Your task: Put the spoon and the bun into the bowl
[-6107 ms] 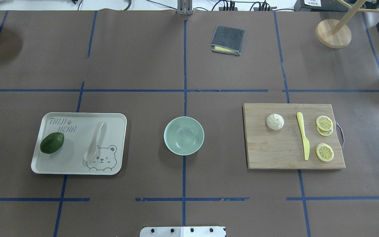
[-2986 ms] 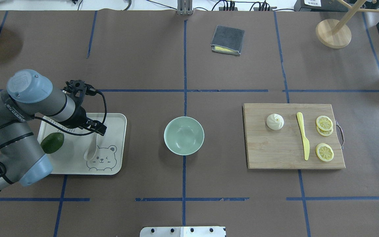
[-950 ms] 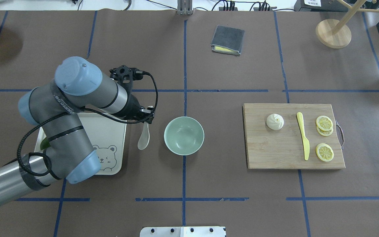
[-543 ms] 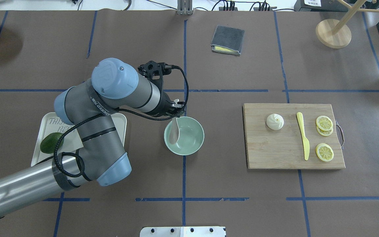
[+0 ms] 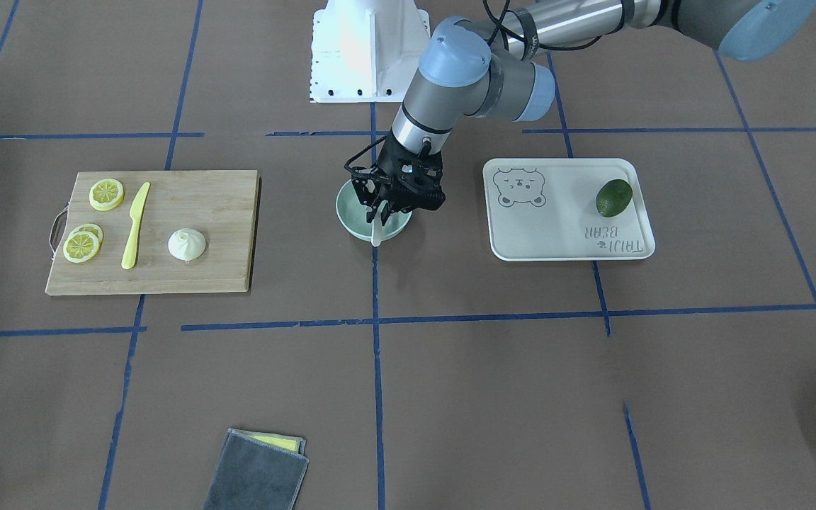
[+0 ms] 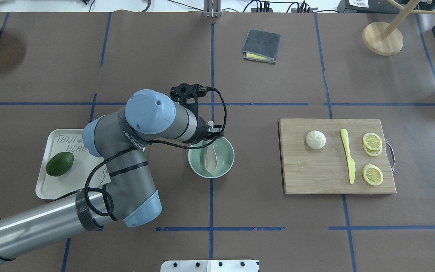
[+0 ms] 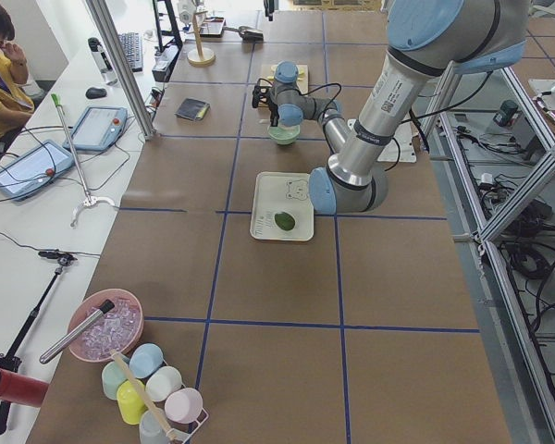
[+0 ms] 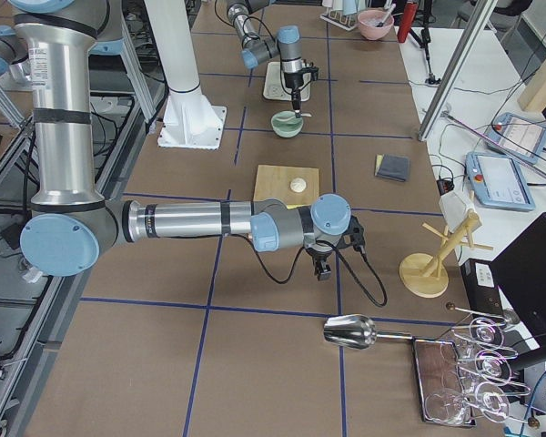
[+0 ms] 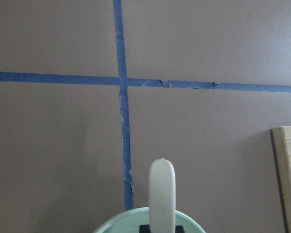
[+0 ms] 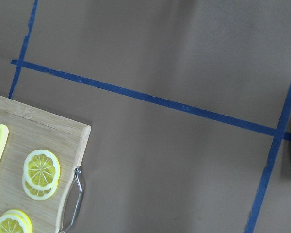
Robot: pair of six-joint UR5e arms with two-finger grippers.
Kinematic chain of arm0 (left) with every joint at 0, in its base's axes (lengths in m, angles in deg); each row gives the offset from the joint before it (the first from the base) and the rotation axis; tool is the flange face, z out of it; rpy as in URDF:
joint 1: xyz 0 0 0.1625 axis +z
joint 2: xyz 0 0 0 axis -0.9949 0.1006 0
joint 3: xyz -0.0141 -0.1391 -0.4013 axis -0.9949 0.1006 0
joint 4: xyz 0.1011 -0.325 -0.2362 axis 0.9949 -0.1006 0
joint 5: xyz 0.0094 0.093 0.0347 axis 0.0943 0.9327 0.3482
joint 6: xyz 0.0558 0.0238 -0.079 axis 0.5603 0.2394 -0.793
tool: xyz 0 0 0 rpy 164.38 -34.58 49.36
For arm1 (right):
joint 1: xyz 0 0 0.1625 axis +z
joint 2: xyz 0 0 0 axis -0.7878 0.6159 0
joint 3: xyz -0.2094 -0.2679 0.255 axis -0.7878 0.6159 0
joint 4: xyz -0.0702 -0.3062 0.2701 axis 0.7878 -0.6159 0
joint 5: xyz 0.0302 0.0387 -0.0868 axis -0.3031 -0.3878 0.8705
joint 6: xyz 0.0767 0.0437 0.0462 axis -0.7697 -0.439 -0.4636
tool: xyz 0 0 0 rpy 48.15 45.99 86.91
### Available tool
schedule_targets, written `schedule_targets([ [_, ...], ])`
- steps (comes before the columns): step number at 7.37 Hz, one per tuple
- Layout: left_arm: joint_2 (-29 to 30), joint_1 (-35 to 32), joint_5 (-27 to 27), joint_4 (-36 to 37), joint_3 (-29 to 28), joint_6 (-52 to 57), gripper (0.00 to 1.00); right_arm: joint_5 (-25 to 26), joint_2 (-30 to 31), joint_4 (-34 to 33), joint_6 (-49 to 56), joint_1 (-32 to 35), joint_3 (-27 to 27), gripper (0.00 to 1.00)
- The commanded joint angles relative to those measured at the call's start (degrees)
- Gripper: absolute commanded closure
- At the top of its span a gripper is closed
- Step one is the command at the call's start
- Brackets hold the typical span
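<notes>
My left gripper (image 6: 210, 130) is opening to let go of the handle of the beige spoon (image 6: 210, 160) over the mint-green bowl (image 6: 229, 158), scoop down inside the bowl. In the front view the handle (image 5: 376, 232) sticks out past the bowl's rim (image 5: 346, 212). The left wrist view shows the handle (image 9: 162, 194) above the rim (image 9: 136, 214). The white pleated bun (image 6: 315, 139) sits on the cutting board's left part. My right gripper (image 8: 325, 270) shows only in the right side view, hovering beyond the board; it is open.
A cream tray (image 6: 51, 189) with a dark green avocado (image 6: 59, 164) lies left of the bowl. The wooden cutting board (image 6: 315, 177) also holds a yellow knife (image 6: 347, 156) and lemon slices (image 6: 372, 143). A grey cloth (image 6: 261, 46) and a wooden stand (image 6: 382, 37) lie at the far side.
My left arm took the spoon from the tray and carried it right. In the last half second it moved further over the bowl, and the scoop is now inside it.
</notes>
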Motion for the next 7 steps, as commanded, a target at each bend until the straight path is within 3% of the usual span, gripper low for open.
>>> schedule_targets([
  [1,-0.49,0.19,0.30,0.34,0.48,0.15,0.00,-1.42,-0.56,0.55,-1.72,-0.98,-0.32,0.00],
  [3,-3.19,-2.60,-0.31,0.08,0.93,0.59,0.00,-0.66,-1.09,13.40,-22.62,-8.24,-1.99,0.00],
  [4,-5.39,-4.36,-0.41,0.26,2.58,0.67,0.00,3.79,-3.00,22.27,-37.10,-14.20,-2.00,0.00],
  [5,-9.41,-7.51,-2.15,0.78,6.25,5.98,0.00,8.88,-5.37,26.97,-49.86,-20.18,-2.43,0.00],
  [7,-16.71,-14.63,-10.22,3.14,11.97,14.28,0.00,16.89,-8.11,27.45,-60.33,-29.51,-4.80,0.00],
])
